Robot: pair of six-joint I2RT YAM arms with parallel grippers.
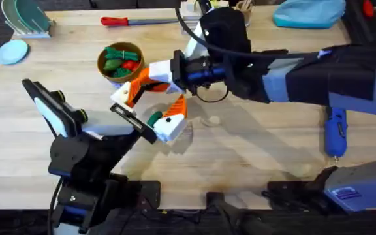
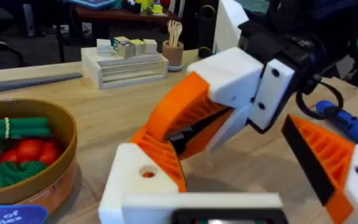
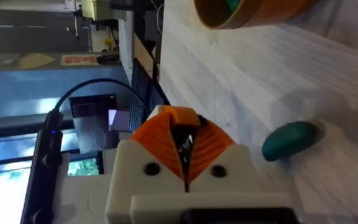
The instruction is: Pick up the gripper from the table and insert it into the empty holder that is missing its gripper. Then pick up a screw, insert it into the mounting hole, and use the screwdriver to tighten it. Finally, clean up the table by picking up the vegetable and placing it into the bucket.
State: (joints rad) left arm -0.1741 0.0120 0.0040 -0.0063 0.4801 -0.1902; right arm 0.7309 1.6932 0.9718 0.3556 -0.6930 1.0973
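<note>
My left gripper (image 1: 147, 108) (image 2: 222, 146) stands wide open. Its white holder (image 2: 135, 186) (image 1: 120, 96) shows an open mounting hole (image 2: 146, 173), and the orange gripper wedge (image 2: 160, 152) sits on it. My right gripper (image 1: 136, 90) (image 3: 185, 134) reaches across, shut on a small dark screw-like piece (image 3: 185, 148) (image 2: 180, 134), and its tips touch that wedge. The dark green vegetable (image 1: 154, 119) (image 3: 291, 138) lies on the table near my right gripper. The bucket (image 1: 102, 60) (image 2: 67, 134) stands behind, heaped with toy vegetables. The blue screwdriver (image 1: 335, 130) (image 2: 347, 121) lies far right.
A red-handled file (image 1: 126, 21) lies along the far edge. A wooden block stand (image 2: 126, 65) and a cup of sticks (image 2: 173, 53) sit at the back. A light blue cloth (image 1: 309, 13) is at the far right, and a blue disc (image 1: 12, 51) at the far left.
</note>
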